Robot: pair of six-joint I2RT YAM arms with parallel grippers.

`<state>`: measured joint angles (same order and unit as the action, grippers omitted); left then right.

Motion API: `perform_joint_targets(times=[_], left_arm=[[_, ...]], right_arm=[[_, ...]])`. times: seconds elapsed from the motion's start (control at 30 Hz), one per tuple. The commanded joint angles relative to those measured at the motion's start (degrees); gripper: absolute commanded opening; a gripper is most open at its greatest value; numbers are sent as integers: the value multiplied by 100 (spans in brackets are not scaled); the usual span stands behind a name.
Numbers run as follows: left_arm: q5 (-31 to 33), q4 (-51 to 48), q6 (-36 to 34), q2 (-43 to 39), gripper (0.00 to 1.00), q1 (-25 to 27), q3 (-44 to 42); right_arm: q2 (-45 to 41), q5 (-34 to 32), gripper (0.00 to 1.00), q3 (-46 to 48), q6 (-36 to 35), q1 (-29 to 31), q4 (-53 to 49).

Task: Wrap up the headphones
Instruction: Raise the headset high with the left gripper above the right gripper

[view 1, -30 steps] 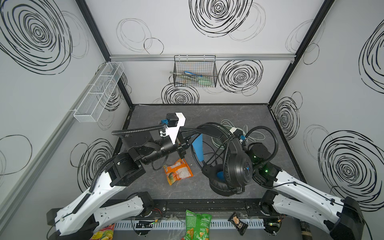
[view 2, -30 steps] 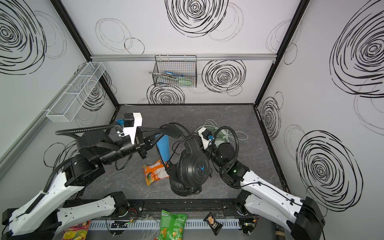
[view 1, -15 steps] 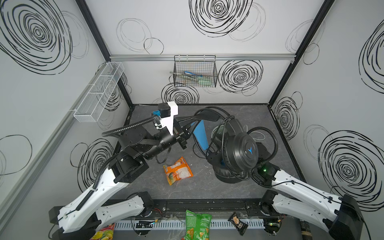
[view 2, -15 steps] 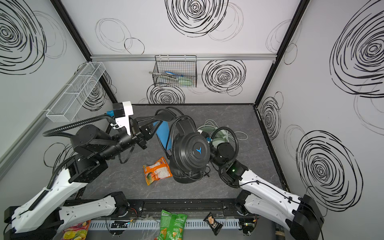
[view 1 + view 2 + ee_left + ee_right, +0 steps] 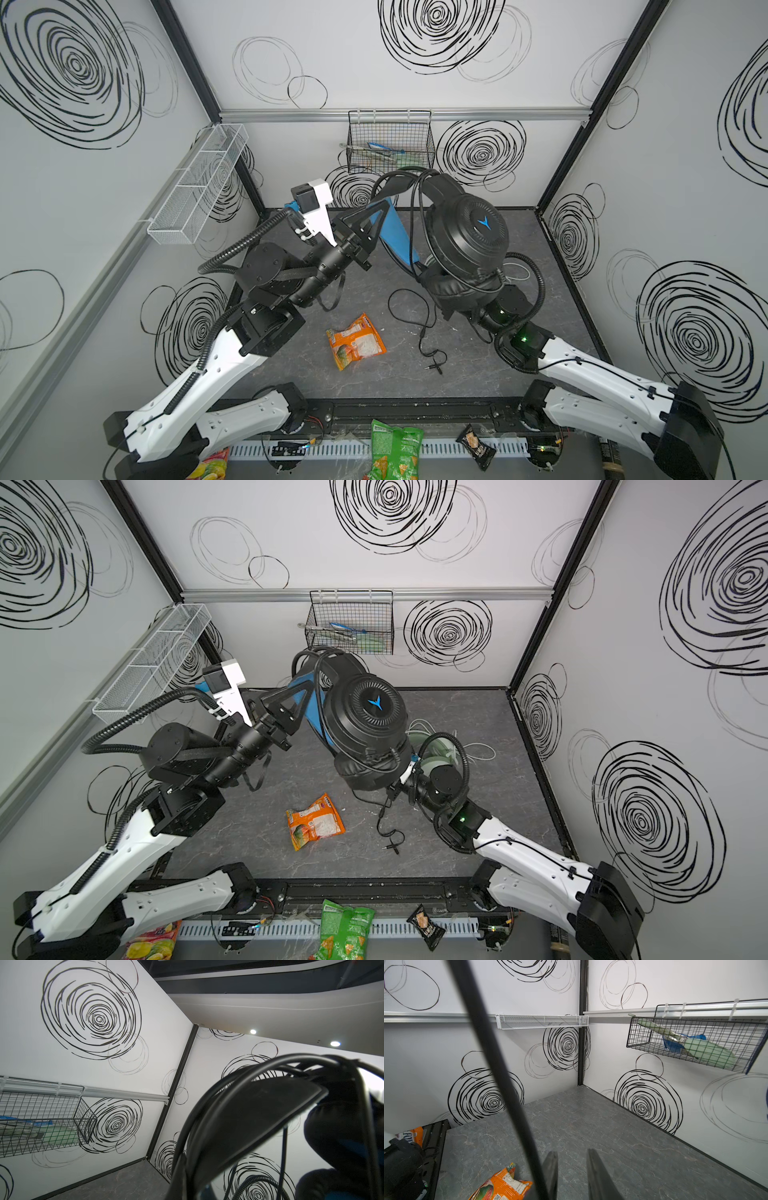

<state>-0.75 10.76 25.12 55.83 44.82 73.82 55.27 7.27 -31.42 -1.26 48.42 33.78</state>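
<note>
The black headphones (image 5: pixel 465 237) (image 5: pixel 365 712) hang high above the table. My left gripper (image 5: pixel 388 199) (image 5: pixel 311 683) is shut on their headband (image 5: pixel 259 1118), which has black cable looped over it. A loose stretch of that cable (image 5: pixel 424 332) (image 5: pixel 386 833) trails down to the tabletop and ends in a plug. In the right wrist view my right gripper (image 5: pixel 571 1155) is open with nothing between its fingers, and the cable (image 5: pixel 500 1076) runs just beside one finger. In both top views the lower earcup hides that gripper. The mint-green headphones (image 5: pixel 436 750) lie behind the right arm.
An orange snack bag (image 5: pixel 355 340) (image 5: pixel 500 1186) lies on the grey tabletop (image 5: pixel 478 374) near the front. A black wire basket (image 5: pixel 390 141) hangs on the back wall and a white mesh shelf (image 5: pixel 199 183) on the left wall. A green bag (image 5: pixel 395 453) sits by the front rail.
My left arm has lifted the black headphones up and toward the back wall. My right gripper has opened, and the cable's end now hangs down to the table.
</note>
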Motion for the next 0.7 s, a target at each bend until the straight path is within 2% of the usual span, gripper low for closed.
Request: perform_joint_targets(times=[0.0,0.17,0.3,0.47,0.67], left_arm=[[393,1076,550,-81,0,-43,153],[790,1136,677,-126,0,-44,-11],[1261,1178,706,-169,0,-62,-139],[2062,1009,209,-109,0,-142,-57],[2739,814,-367,65,0,-304,86]], right_arm=[[95,-54,23,91,206,27,300],[312,55,10,93,327,44,402],[459,-75,6,20,305,170,344],[616,-621,1,-176,71,576,-57],[780,-1055,0,-295,-169,1063,-245]])
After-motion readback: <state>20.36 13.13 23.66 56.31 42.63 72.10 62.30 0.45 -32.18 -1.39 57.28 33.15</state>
